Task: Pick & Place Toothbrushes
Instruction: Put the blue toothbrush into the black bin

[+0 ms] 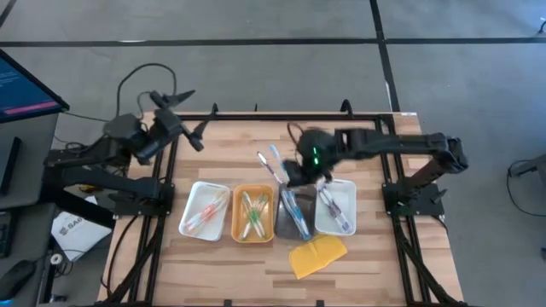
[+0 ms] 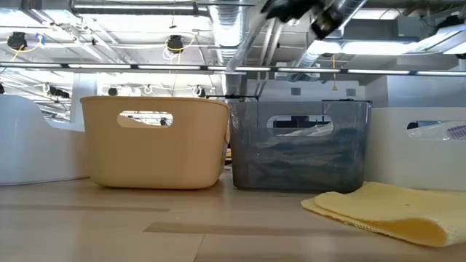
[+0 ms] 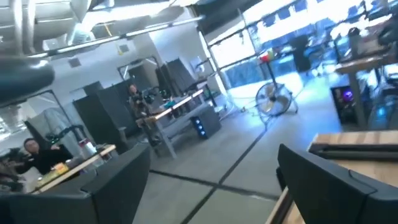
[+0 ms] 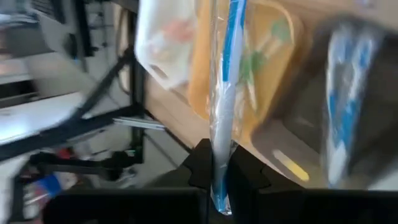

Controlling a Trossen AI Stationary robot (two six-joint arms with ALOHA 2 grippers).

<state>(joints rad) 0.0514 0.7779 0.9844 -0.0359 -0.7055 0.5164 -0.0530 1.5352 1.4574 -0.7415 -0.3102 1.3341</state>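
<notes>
- High view shows you the wooden table (image 1: pixel 256 256) with four trays in a row: white tray (image 1: pixel 191 223), orange tray (image 1: pixel 240 230), grey tray (image 1: pixel 282 223) and a second white tray (image 1: pixel 328 223), each holding toothbrushes, with the yellow pad (image 1: pixel 317 256) lying just in front of the grey and right-hand white trays.
- Your right gripper (image 1: pixel 286 173) hangs over the far edge of the grey tray, and its fingers are pressed together on a wrapped blue toothbrush (image 1: pixel 275 162).
- In the right wrist view, you see that blue toothbrush (image 4: pixel 225 99) pinched at its lower end between the two dark fingers (image 4: pixel 200 165); the rest of the stick runs straight out beyond the fingertips, in its clear wrapper.
- Past the fingertips, the orange and white trays lie below the held brush, and the grey tray with its blue toothbrushes (image 4: pixel 339 106) sits off to one side of the fingers.
- Your left gripper (image 1: pixel 183 111) is lifted at the table's far left corner, well apart from all the trays, with its fingers (image 3: pixel 323 180) spread wide and nothing between them.
- In the left wrist view you see only the room beyond those spread fingers; no toothbrush is near them.
- Low view shows you the orange and grey trays side by side, with the right arm blurred above them.
</notes>
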